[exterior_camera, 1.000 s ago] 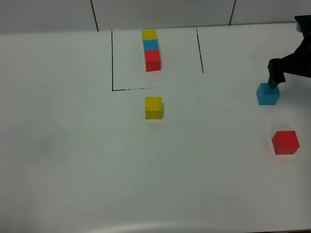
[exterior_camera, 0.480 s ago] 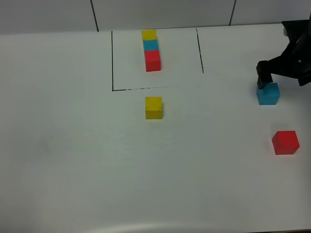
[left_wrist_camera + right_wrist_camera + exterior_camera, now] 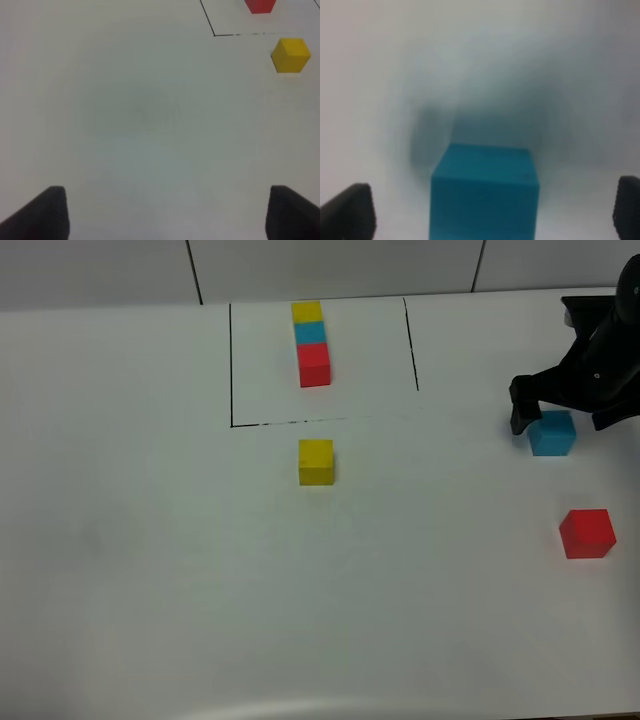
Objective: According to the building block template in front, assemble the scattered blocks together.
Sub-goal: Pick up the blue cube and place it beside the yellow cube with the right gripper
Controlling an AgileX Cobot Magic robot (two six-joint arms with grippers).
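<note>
Nearest, the left gripper (image 3: 168,212) hangs over bare table (image 3: 150,540), its jaws spread wide and holding nothing. At the lower right of the high view the red block (image 3: 587,533) lies alone, well apart from everything else. Further back, at mid-frame, the yellow block (image 3: 316,461) sits just below the drawn outline (image 3: 232,360), roughly in line with the template row. At the right edge the right gripper (image 3: 562,420) straddles the blue block (image 3: 552,433), jaws wide on either side and not closed on it. Farthest, at upper centre, the building block template (image 3: 312,343) stands inside the outline: yellow, blue, red. The assembly looks barely begun: no two loose blocks touch, and blue and red both have to be brought over to the yellow. The count is three scattered blocks, one of each colour, one three-cube template, and two grippers.
</note>
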